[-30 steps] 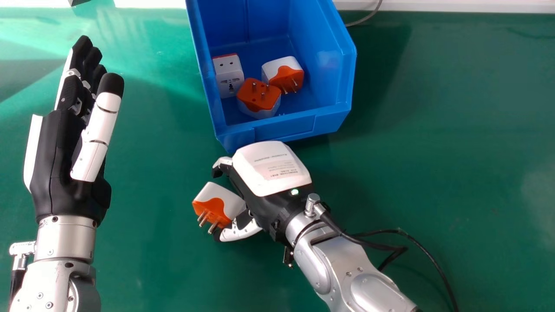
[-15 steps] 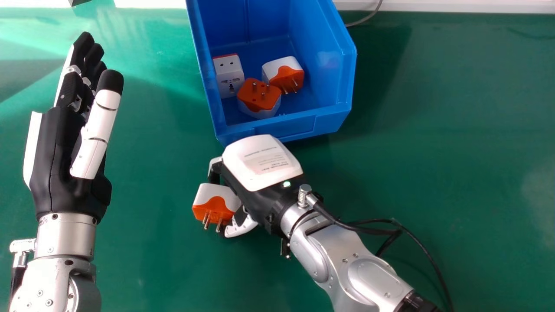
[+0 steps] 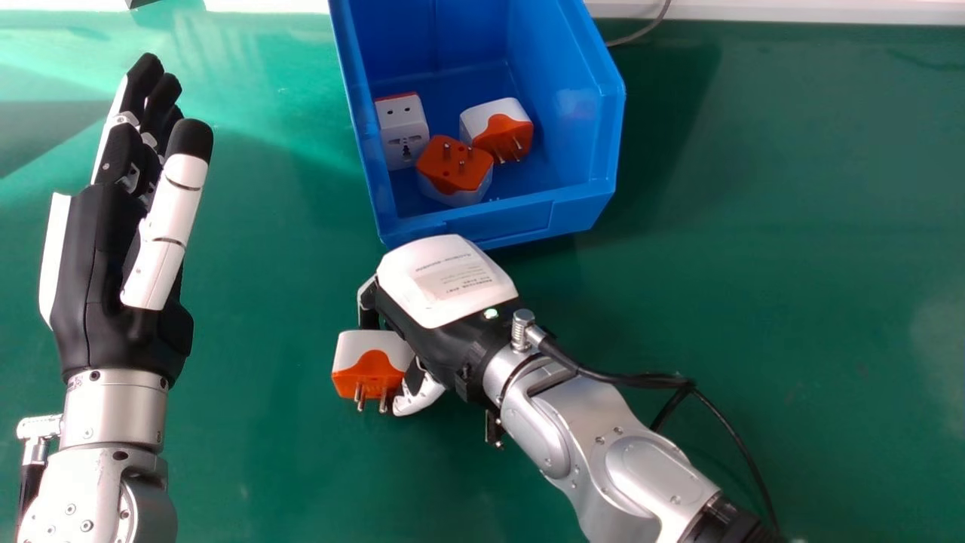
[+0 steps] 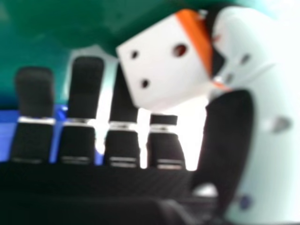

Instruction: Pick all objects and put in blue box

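On the green tabletop (image 3: 791,226), nearer than the blue box (image 3: 497,219) — plug adapter (image 3: 369,369) in the right hand (image 3: 445,279).
Right fingers and thumb clamped on the adapter; left hand (image 3: 113,264) at the head view's left, fingers straight, close together. Three other adapters (image 3: 452,162) inside the box. Surface glossy, pale glare far left — beyond it a white strip (image 3: 829,10), with a thin cable (image 3: 642,33) crossing.

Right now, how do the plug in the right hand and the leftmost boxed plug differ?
The held plug is in the right hand, outside the box; the leftmost plug lies inside. From above, the held plug shows prongs; the leftmost plug shows socket holes. Both are white and orange.
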Robot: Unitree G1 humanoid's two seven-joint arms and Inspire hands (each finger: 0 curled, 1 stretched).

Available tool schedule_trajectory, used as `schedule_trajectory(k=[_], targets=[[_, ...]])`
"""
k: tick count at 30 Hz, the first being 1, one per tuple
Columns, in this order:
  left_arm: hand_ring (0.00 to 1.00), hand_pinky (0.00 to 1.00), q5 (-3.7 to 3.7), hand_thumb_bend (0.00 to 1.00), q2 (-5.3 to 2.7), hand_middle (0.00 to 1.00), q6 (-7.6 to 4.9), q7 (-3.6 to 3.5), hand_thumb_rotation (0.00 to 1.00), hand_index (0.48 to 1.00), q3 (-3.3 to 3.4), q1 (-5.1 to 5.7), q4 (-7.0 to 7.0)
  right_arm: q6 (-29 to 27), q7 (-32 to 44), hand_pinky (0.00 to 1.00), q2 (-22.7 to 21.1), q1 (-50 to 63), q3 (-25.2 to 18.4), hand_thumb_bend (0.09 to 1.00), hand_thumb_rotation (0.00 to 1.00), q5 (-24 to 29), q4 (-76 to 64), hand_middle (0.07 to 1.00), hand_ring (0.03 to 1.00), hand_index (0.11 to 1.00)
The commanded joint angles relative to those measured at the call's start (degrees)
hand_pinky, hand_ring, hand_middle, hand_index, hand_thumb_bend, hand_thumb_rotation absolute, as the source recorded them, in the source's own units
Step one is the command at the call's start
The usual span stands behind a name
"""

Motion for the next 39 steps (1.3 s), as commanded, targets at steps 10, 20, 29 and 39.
schedule_trajectory(k=[10,20,29,39], targets=[[0.97,0.94,0.09,0.68,0.05,0.95,-0.48,0.62,0.63,0.928,-0.34,-0.18,-1.22,1.88,1.25,0.22,-0.82,3.30,-0.96,0.510,0.00,1.14,-0.32,0.527,0.447,0.482],[0.97,0.94,-0.25,0.68,0.24,0.95,-0.91,0.23,0.63,0.926,-0.19,-0.10,-0.67,1.99,2.94,0.21,-0.91,4.52,-2.32,0.509,0.00,2.94,-3.87,0.497,0.446,0.496],[0.97,0.94,0.07,0.68,0.14,0.95,-0.79,0.82,0.62,0.921,-0.10,-0.03,-0.96,1.97,6.07,0.21,-2.99,7.85,-3.35,0.508,0.00,4.01,-12.23,0.504,0.447,0.489],[0.97,0.94,0.12,0.68,0.19,0.95,-0.40,0.70,0.63,0.926,-0.21,-0.40,-0.65,2.58,10.68,0.24,-5.74,12.21,-4.48,0.505,0.00,3.14,-23.29,0.516,0.428,0.496]])
